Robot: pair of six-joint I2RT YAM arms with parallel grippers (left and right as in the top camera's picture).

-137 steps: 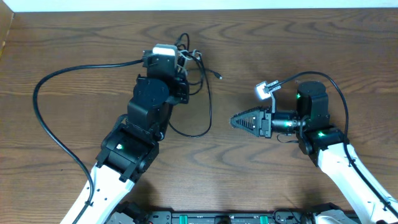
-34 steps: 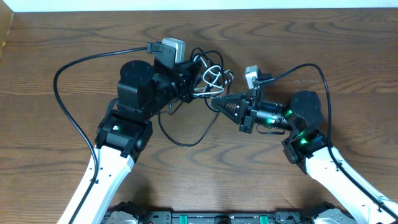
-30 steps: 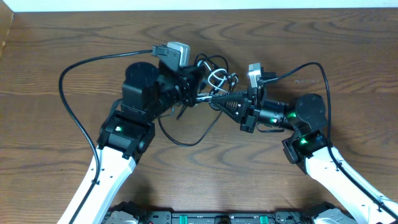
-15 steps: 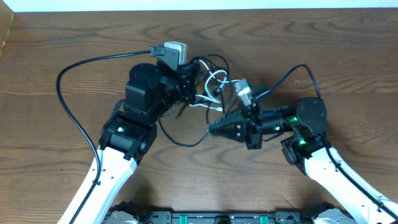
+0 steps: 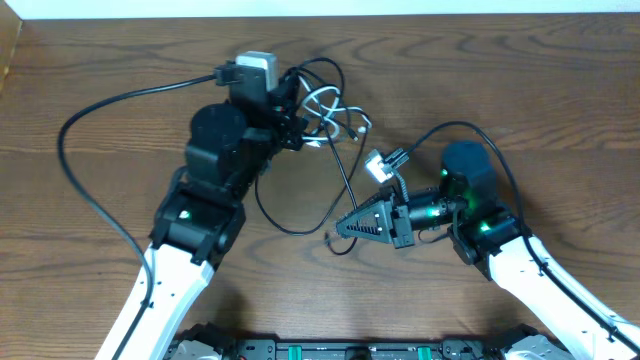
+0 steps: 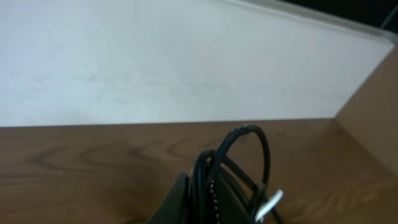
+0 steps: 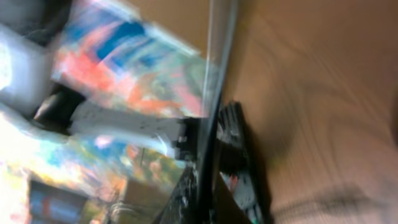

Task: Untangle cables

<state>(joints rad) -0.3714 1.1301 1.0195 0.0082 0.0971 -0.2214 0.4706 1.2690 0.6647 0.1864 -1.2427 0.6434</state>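
Moved: the right gripper (image 5: 340,228) has drawn back from the cables (image 5: 325,108) toward the near edge of the table (image 5: 560,80), taking one black strand (image 5: 351,180) with it. The left gripper (image 5: 297,130) has swung slightly away from that edge, and the knot has gone along.
Cables: a knot of loops sits right at the left gripper's tips. The white cord (image 5: 318,98) curls inside the knot, and small plug ends poke out on the knot's right.
Black strand: it runs from the knot's right side down to the right gripper's tip, nearly straight.
Slack loop (image 5: 290,222): a black loop sags from the knot toward the near edge and hangs above the wood.
Left jaws: clenched on the cables.
Right jaws: clamped tight on the black strand, well apart from the knot.
Overhead only: both arms, and the whole strand stretched between knot and right gripper.
Left wrist only: black loops arch up out of the fingers beside a scrap of white, with a pale wall (image 6: 155,56) beyond the table.
Right wrist only: badly blurred, though the strand runs straight in between the fingers.
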